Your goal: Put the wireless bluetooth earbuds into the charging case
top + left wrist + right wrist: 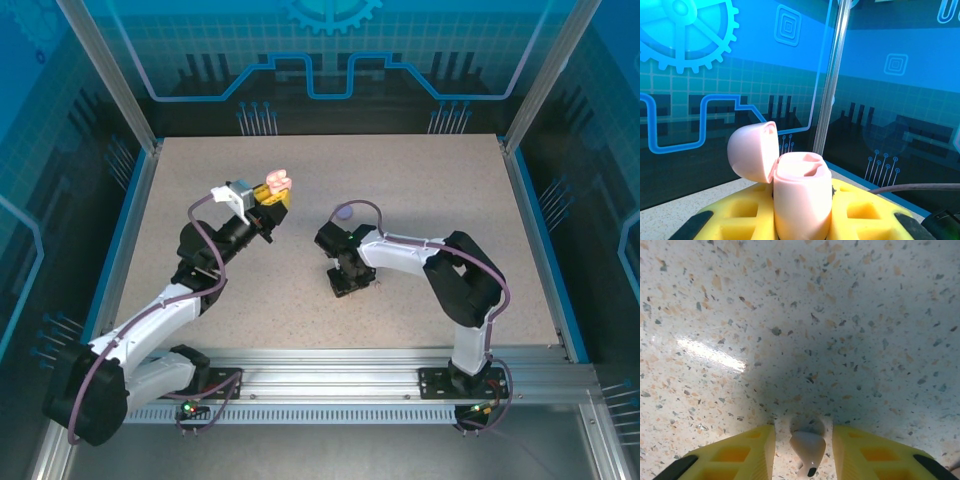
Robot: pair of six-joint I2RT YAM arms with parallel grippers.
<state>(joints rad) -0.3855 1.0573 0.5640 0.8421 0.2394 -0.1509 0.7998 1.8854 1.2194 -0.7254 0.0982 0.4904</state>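
Our right gripper (804, 434) brackets a pale earbud (808, 449) on the table (790, 315), right of the charging case (801, 192); we cannot tell if it pinches yet. Our left gripper (801, 220) clamps that case, lid open. A glancing squeeze could flick the bud away. Its long axis follows the fingers, stem toward the wrist

Two robot arms, one left arm (150, 325) and one right arm (430, 260), on one speckled table (430, 180). Two yellow-fingered grippers, one left gripper (274, 196) and one right gripper (803, 442). One pink charging case (802, 200), two pale earbuds (807, 447), one small purple round piece (345, 212).
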